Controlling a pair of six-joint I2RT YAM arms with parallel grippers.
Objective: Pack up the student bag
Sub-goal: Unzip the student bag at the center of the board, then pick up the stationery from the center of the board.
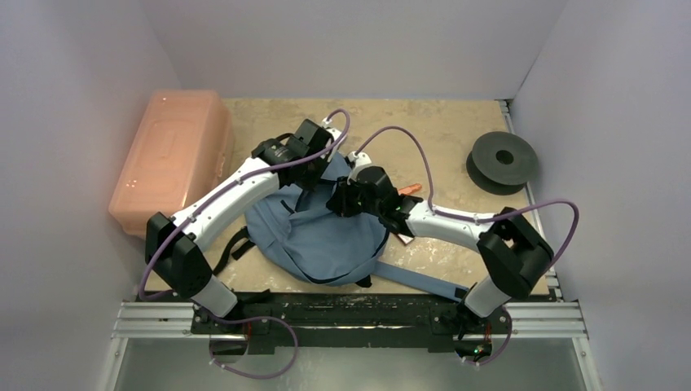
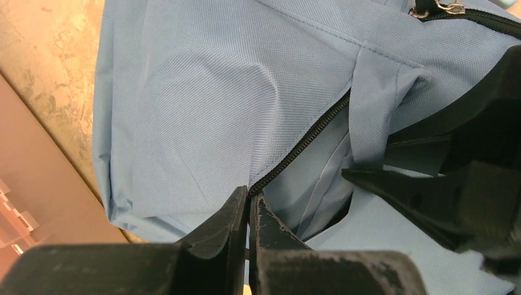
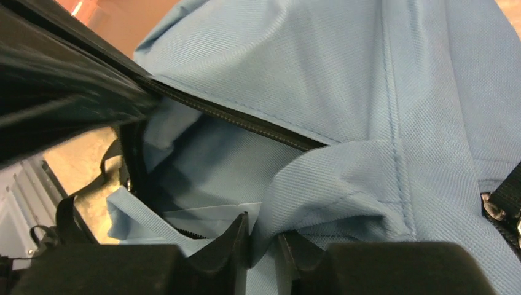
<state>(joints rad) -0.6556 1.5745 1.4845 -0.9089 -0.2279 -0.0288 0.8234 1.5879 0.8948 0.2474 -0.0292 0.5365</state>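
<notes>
Matt woven cloth on the student bag [image 2: 203, 104]; black toothed zipper [image 2: 307, 138] just above scuffed, matt plastic left fingertips [image 2: 270, 227].

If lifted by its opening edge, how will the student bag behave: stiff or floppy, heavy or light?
Probably floppy: the student bag creases and bunches where the right hand pinches it. Likely light for its size, since it lies low and slack on the table. The open mouth would probably sag shut unless both edges are held apart.
</notes>
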